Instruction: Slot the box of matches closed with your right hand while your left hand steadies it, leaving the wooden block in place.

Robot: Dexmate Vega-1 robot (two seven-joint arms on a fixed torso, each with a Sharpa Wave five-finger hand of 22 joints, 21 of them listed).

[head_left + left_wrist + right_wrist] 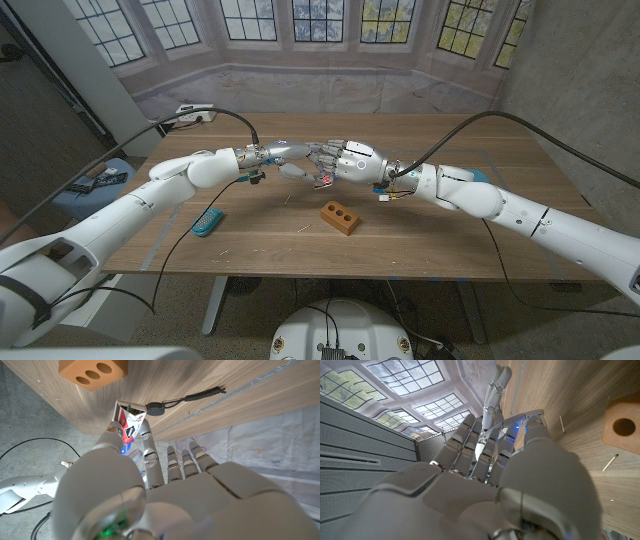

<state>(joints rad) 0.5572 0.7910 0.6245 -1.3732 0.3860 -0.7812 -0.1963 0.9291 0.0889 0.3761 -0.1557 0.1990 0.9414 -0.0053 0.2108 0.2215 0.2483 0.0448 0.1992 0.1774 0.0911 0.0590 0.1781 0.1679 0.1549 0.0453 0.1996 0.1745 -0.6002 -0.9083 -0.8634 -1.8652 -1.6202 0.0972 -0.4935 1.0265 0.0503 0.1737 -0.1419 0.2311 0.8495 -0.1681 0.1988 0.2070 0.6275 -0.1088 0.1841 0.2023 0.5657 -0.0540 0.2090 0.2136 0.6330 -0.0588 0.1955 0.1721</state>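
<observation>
The box of matches, red and white, is pinched between the thumb and fingers of my left hand, above the table. In the head view the box peeks out under both hands at mid-table. My left hand meets my right hand there, fingertips against each other. My right hand has its fingers curled toward the left hand's fingers; whether they touch the box is hidden. The wooden block with three holes lies on the table just in front of the hands and appears as the block and the block in the wrist views.
A blue object lies on the table's front left. Loose matches are scattered near the block. A black cord lies on the wood. A power strip sits at the far left edge.
</observation>
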